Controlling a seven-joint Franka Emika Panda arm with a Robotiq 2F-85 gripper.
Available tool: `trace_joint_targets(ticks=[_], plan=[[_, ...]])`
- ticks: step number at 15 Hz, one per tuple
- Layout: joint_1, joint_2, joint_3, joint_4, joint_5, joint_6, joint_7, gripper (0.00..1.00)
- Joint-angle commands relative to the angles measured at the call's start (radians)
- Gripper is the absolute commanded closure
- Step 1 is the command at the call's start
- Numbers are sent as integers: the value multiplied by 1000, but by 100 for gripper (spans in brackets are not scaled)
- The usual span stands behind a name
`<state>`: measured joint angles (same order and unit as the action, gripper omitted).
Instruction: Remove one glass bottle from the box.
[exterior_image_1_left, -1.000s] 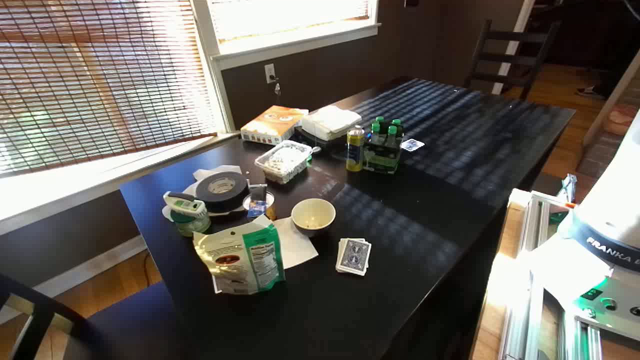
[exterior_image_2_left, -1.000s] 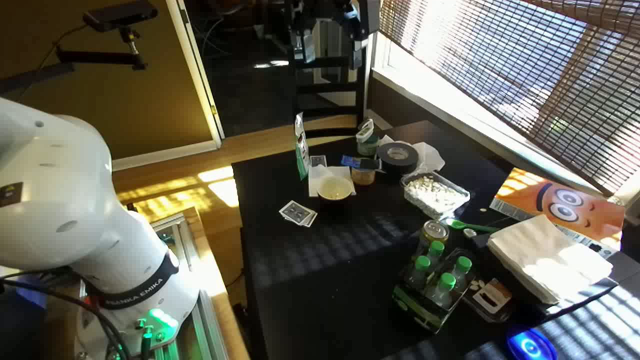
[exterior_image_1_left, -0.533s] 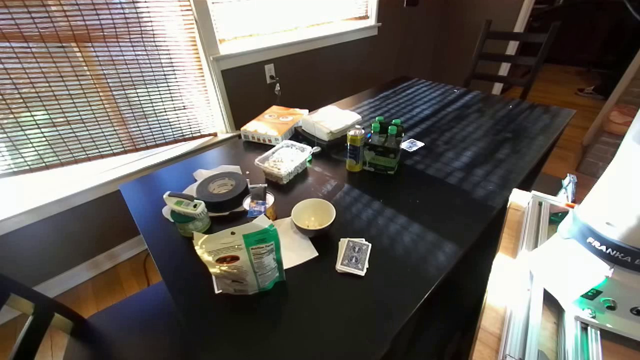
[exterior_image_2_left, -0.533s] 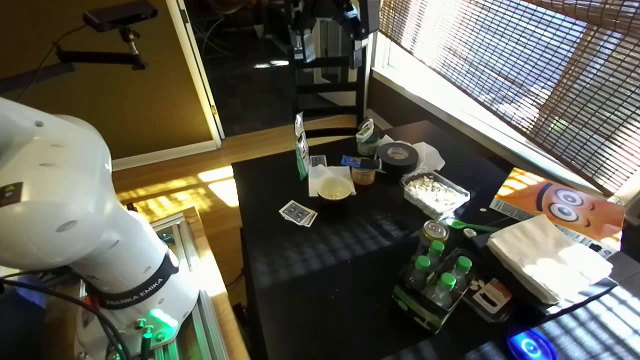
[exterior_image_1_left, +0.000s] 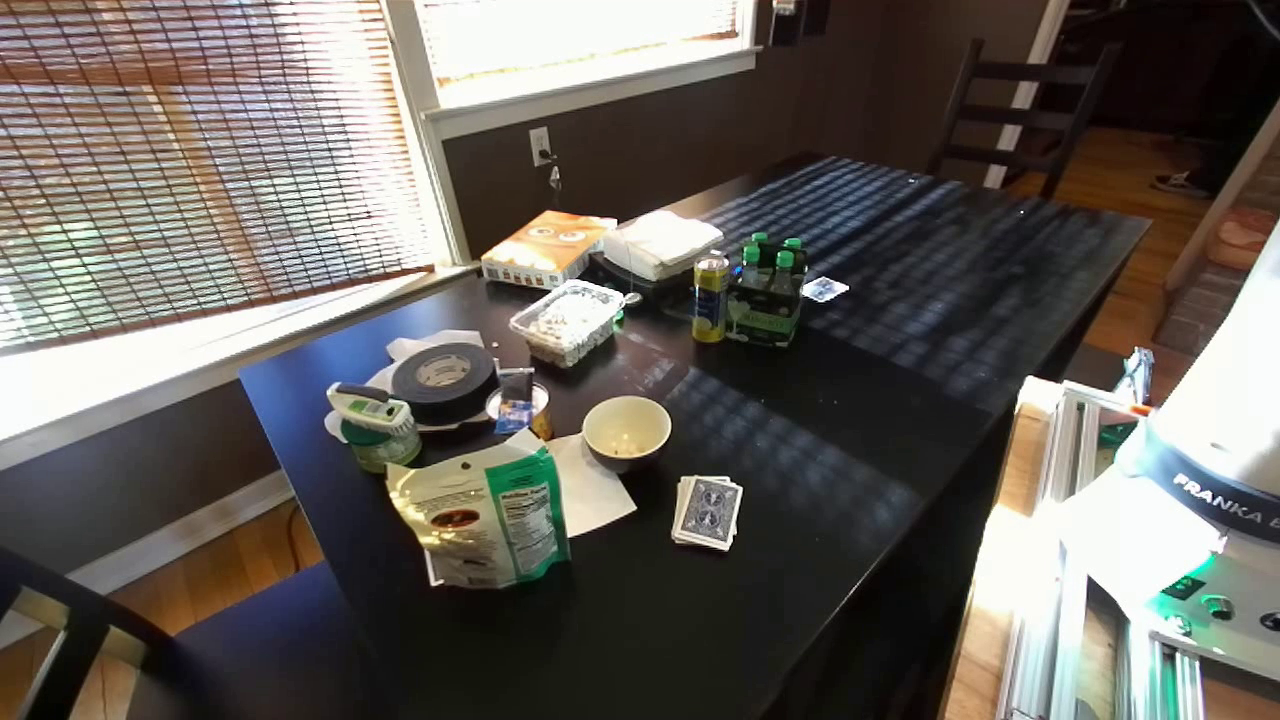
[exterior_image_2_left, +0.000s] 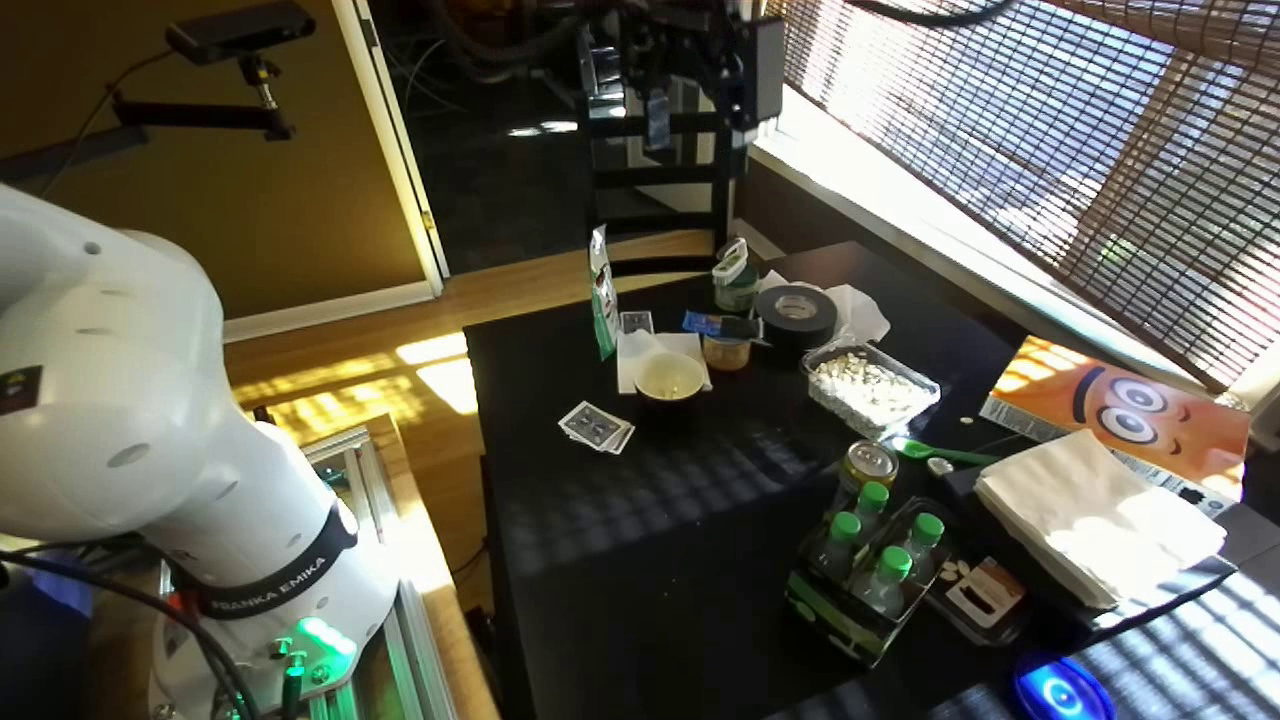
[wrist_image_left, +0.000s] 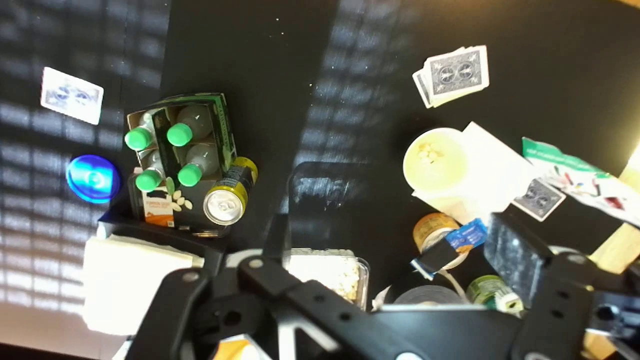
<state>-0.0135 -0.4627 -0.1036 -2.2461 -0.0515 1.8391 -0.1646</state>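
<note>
Altogether 4 glass bottles (exterior_image_2_left: 880, 595), upright in the box (exterior_image_2_left: 836, 620), caps (exterior_image_2_left: 895, 562) up.

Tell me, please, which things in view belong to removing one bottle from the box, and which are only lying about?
For the job:
four green-capped bottles, one to be removed
the dark box holding them
the tool, open

Only lying about:
yellow can
cream bowl
playing cards
snack pouch
tape roll
orange carton
white napkins
blue disc
green utensil
</note>
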Motion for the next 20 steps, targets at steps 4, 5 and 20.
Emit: trace_joint_targets(ticks=[4, 5, 20], plan=[[-110, 290, -70, 55, 25, 211, 171, 0], [-130, 316, -83, 58, 23, 226, 192, 0], [-230, 490, -169, 25, 234, 398, 273, 0]])
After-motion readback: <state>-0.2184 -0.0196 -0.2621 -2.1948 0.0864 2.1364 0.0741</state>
